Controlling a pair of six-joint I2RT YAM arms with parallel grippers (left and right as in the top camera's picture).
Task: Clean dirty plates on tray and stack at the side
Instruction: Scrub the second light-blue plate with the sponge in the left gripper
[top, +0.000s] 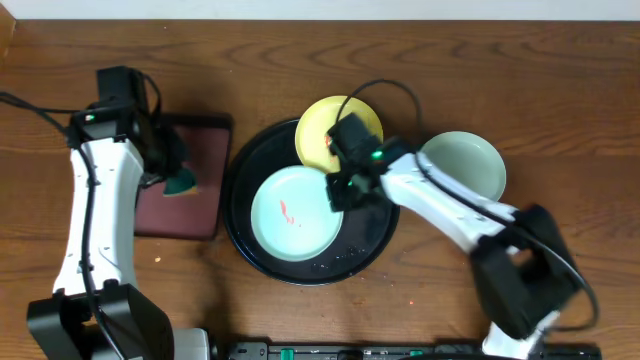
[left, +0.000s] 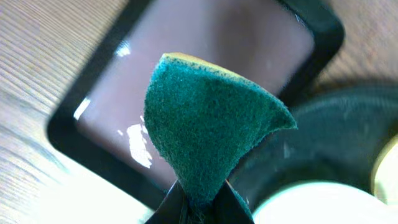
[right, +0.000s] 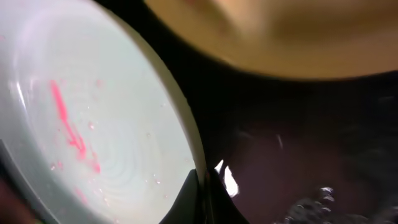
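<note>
Left claw grips green sponge above maroon tray; right claw pinches smeared blue-green plate rim on black tray. Thin-edge hold could slip if lifted, dropping it onto yellow plate.

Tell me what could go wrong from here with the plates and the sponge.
The right tool seems to pinch only the thin rim of the smeared blue-green plate, so the plate could slip or tip if lifted. The yellow plate sits at the far edge of the black tray, right by that tool, and could get knocked. The left tool holds the sponge by one end, so firm scrubbing might pull it loose.
</note>
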